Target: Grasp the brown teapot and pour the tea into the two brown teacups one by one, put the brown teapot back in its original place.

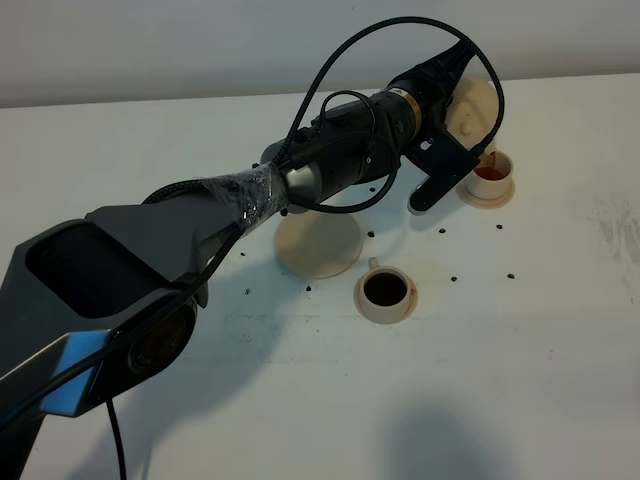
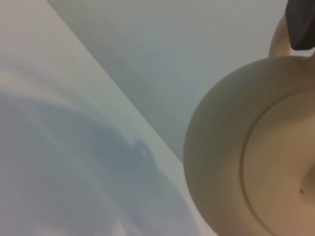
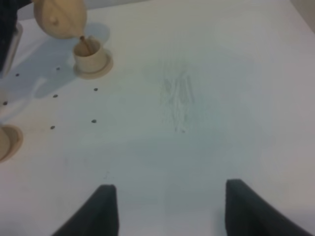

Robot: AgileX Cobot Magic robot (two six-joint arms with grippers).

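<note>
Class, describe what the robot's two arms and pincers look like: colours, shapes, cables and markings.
The left arm is a black and dark grey tube with a silver joint wrapped in clear film, a brass-coloured ring near the wrist and a looping black cable. The right pincer shows two flat dark fingers.

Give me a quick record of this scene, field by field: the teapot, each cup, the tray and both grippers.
brown teapot: tilted over far teacup, brown stream running in
far teacup: reddish tea inside
near teacup: dark tea inside
tray: nothing on it
left gripper: shut on teapot handle
right gripper: open, holding nothing, above table
</note>
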